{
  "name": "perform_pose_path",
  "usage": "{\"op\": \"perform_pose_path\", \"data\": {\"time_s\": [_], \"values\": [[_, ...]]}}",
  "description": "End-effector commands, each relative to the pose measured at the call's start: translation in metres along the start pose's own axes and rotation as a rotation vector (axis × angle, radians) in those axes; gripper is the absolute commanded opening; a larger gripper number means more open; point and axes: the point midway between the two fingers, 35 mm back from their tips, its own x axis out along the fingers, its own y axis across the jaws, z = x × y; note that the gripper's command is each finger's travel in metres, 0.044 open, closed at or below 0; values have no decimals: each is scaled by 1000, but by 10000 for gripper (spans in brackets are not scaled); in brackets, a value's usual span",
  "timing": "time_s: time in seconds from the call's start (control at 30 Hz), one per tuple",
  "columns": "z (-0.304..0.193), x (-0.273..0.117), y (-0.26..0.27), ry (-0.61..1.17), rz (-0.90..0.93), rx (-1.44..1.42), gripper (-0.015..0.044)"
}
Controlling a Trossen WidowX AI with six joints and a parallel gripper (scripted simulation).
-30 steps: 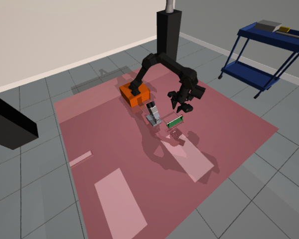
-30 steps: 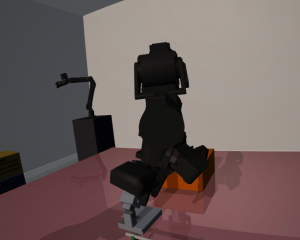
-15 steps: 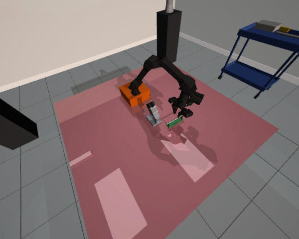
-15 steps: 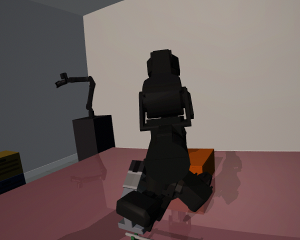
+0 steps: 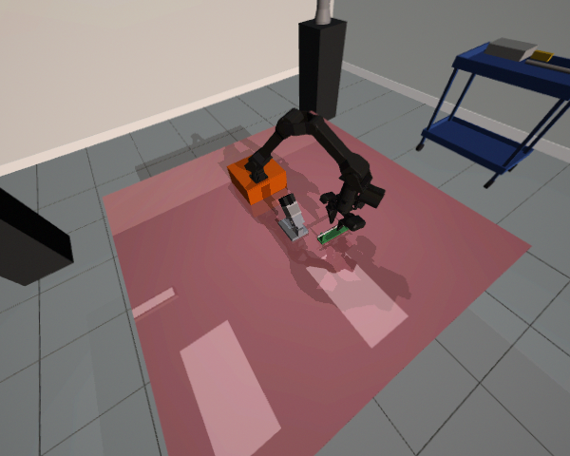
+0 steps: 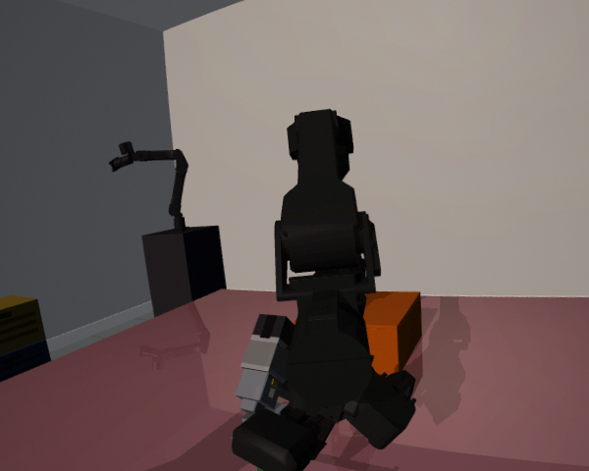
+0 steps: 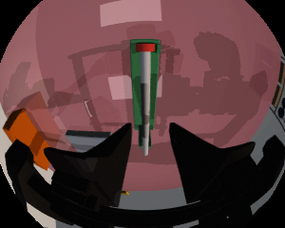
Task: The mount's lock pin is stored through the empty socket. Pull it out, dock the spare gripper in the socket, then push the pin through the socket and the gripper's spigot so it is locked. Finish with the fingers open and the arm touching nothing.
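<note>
The lock pin (image 7: 145, 87), a pale rod with a red head, lies along the green holder (image 7: 137, 81) (image 5: 331, 235). The spare gripper (image 5: 293, 212) (image 6: 262, 353), grey and white with a black top, stands tilted at the grey mount (image 5: 286, 229) (image 7: 88, 142); whether it is fully seated cannot be told. My gripper (image 7: 150, 127) (image 5: 335, 224) is partly open and empty. It points down over the holder, its fingertips on either side of the pin's headless end, not touching it in the wrist view. The exterior view has my arm hiding the pin and most of the holder.
The orange base block (image 5: 267, 190) (image 6: 382, 344) (image 7: 24, 127) carries my arm behind the mount. The mount stands close beside the holder, on the left in the wrist view. Dark pedestals and a blue cart (image 5: 513, 77) stand off the red mat (image 5: 324, 392).
</note>
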Motion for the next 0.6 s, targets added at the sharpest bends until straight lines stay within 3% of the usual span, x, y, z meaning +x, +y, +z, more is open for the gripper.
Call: {"op": "perform_pose_path", "data": {"time_s": [0.0, 0.57], "values": [[2, 11, 4, 2, 16, -11, 180], [8, 38, 5, 3, 16, -11, 180]]}}
